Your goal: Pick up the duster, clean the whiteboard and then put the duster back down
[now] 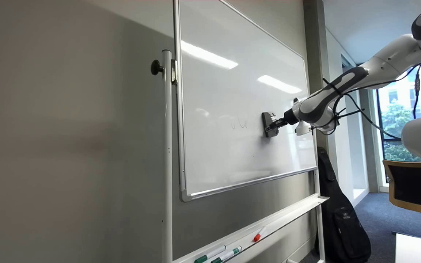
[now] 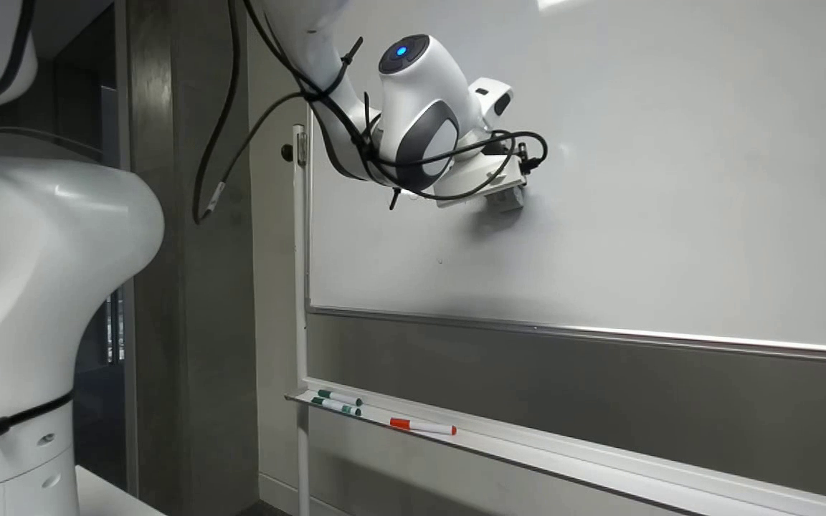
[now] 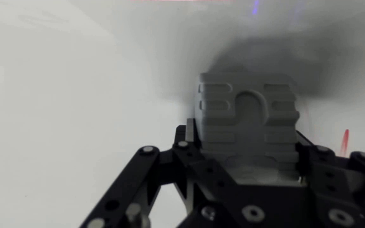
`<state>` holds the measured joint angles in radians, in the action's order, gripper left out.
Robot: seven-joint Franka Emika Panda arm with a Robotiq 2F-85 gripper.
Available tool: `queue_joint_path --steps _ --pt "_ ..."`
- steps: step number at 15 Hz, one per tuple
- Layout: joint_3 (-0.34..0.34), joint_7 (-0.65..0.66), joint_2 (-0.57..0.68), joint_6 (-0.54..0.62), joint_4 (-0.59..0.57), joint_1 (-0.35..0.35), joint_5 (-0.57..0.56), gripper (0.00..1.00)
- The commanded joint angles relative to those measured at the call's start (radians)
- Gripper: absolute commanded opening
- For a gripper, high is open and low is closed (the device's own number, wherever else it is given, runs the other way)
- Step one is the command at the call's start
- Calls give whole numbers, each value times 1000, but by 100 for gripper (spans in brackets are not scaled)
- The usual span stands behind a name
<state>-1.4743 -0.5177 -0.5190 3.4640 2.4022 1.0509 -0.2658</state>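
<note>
Whiteboard (image 1: pixel 214 91): directly behind the duster (image 1: pixel 267 119); firm contact not discernible.

Pen marks (image 1: pixel 242 125), faint: left of the duster in an exterior view; may survive if pressure is light or strokes miss them.

Duster: pinched across its sides by the jaws; may twist or slip if pushed hard off-centre.

Cable (image 1: pixel 417 84): looped along the arm and wrist; possible snag from too wide a sweep.

The white arm (image 2: pixel 413 93) gleams, dark grey panels (image 2: pixel 413 143), blue light (image 2: pixel 401 51) aglow, black cables (image 2: pixel 236 57) looping, silver screws (image 3: pixel 253 213) dotting the black gripper (image 3: pixel 246 136)!
</note>
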Motion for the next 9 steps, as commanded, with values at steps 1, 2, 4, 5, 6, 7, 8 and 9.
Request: queue_joint_path --steps 1,2,4,5,6,7,8,9 --pt "-100 62 55 0 -91 108 10 38" --pt "-102 68 55 2 -91 119 12 38" --pt "-78 89 61 4 -83 126 16 38" --pt "-69 99 64 4 -78 125 17 38" --pt "-54 110 69 5 -72 121 19 38" --pt "-39 114 66 5 -64 110 12 38" --pt "-26 118 65 5 -56 101 8 38" --pt "-18 121 65 5 -48 94 4 38"
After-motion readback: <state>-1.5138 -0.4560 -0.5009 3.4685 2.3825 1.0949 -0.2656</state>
